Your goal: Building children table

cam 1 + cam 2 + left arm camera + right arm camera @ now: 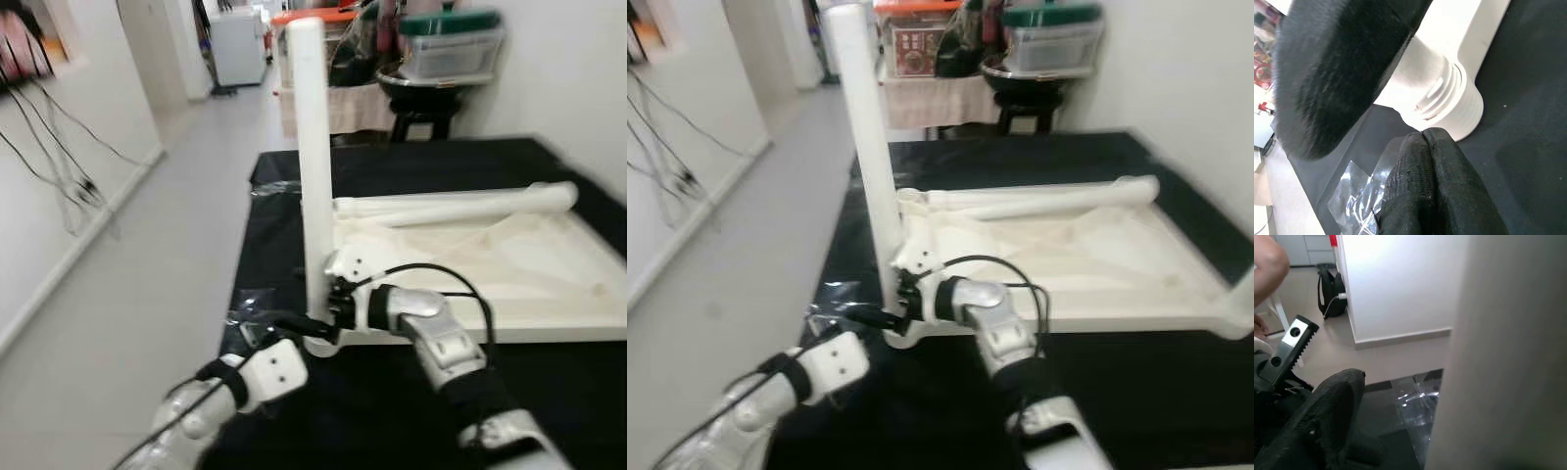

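Upright white table leg (313, 166) being gripped near base by right gripper (336, 294), forearm angled in from 5 o'clock. Left gripper (306, 328), fingers spread wide, being held at leg's threaded socket (1449, 105) from 7 o'clock, over black mat (392, 411).

Head stereo pair looking down (wrist cameras tight) at white leg (315, 176).

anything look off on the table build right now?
Mostly fine. The upright leg stands at the corner of the upturned tabletop, both grippers at its base. Only oddity: clear tape is stuck down on the black cloth beside that corner.
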Controlling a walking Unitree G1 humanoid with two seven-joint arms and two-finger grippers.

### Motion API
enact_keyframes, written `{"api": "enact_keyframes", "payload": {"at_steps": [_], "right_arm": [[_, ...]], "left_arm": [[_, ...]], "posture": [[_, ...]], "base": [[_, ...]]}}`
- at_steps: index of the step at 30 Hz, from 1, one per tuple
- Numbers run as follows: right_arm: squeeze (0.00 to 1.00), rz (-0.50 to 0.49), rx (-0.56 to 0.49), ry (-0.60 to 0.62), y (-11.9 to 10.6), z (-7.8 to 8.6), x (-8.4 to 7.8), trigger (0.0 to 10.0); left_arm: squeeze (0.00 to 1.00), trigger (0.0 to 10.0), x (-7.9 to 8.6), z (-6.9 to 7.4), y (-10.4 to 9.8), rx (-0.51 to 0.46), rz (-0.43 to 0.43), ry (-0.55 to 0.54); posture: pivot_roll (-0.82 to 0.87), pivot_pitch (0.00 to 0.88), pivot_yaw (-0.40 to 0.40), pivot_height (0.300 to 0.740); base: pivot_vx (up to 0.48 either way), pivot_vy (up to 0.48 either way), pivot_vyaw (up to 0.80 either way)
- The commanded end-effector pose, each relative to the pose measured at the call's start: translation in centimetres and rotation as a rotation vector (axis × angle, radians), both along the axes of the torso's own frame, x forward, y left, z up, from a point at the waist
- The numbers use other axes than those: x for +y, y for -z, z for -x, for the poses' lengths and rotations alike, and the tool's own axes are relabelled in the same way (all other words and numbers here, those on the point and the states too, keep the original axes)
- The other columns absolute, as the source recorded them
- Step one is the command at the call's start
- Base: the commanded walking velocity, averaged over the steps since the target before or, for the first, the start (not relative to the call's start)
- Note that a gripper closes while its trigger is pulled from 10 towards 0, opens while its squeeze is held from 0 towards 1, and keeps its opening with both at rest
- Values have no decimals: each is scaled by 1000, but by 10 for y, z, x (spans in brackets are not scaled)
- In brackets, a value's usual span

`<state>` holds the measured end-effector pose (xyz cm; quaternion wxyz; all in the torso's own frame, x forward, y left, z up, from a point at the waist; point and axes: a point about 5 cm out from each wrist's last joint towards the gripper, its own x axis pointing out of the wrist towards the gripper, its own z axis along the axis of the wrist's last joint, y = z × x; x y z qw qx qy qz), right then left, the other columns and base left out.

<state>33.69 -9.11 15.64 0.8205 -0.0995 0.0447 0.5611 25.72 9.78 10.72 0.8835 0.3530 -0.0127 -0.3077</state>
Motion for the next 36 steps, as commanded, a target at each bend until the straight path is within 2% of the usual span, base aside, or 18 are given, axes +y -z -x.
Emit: {"api": "enact_keyframes", "payload": {"at_steps": [1,3,7,9,11,12,15,16,17,18,19,26,31,32,33,34,35,36], "right_arm": [[0,0,5,-60,0,0,6,0],[0,0,9,-61,0,-1,5,0],[0,0,19,-64,-1,-4,-2,0],[0,2,19,-62,-1,-5,-4,0],[0,8,16,37,1,-10,-4,0],[0,11,29,153,5,-13,-3,0],[0,15,38,233,8,-15,-2,0],[0,-32,89,461,20,-10,2,0],[0,-58,118,624,29,-3,5,0],[0,-58,118,624,29,-3,5,0],[0,-95,132,782,35,3,6,0],[0,-128,60,801,19,-17,4,0],[0,-142,39,809,10,-20,-2,0],[0,-152,34,815,6,-17,-4,2745],[0,-152,34,815,6,-17,-4,2745],[0,-147,30,798,5,-16,-6,7961],[0,-143,27,787,4,-16,-7,7961],[0,-145,20,748,3,-17,-11,10000]], "left_arm": [[0,10000,-6,-2,4,9,-17,-2],[0,10000,-9,-2,4,7,-15,2],[0,10000,-19,-4,4,7,-10,6],[0,10000,-21,-4,4,8,-9,7],[0,10000,-26,-5,4,8,-7,6],[0,10000,-28,-5,4,8,-7,6],[0,10000,-30,-5,4,8,-6,5],[0,10000,-32,-5,4,5,-6,9],[0,10000,-33,-6,4,3,-5,11],[0,10000,-33,-6,4,3,-5,11],[0,10000,-35,-6,3,1,-5,14],[0,10000,-36,-7,3,0,1,21],[0,10000,-35,-7,2,-3,0,20],[0,10000,-35,-6,2,-4,0,19],[0,10000,-35,-6,2,-4,0,19],[0,10000,-35,-6,2,-5,1,20],[0,10000,-34,-6,2,-5,1,20],[0,10000,-34,-5,1,-5,1,20]], "posture": [[106,0,-130,740],[106,0,-130,740],[135,0,-212,740],[135,0,-212,740],[145,0,-241,740],[148,0,-249,740],[148,0,-249,740],[149,0,-250,740],[150,0,-233,740],[150,0,-233,740],[139,0,-201,740],[130,0,-187,740],[121,0,-171,740],[117,0,-165,740],[117,0,-165,740],[116,0,-157,740],[116,0,-157,740],[115,0,-150,740]], "base": [[0,0,0],[0,0,0],[0,0,0],[0,0,0],[0,0,0],[0,0,0],[0,0,0],[0,0,0],[0,0,0],[0,0,0],[0,0,0],[0,0,0],[0,0,0],[0,0,0],[0,0,0],[0,0,0],[0,0,0],[0,0,0]]}}
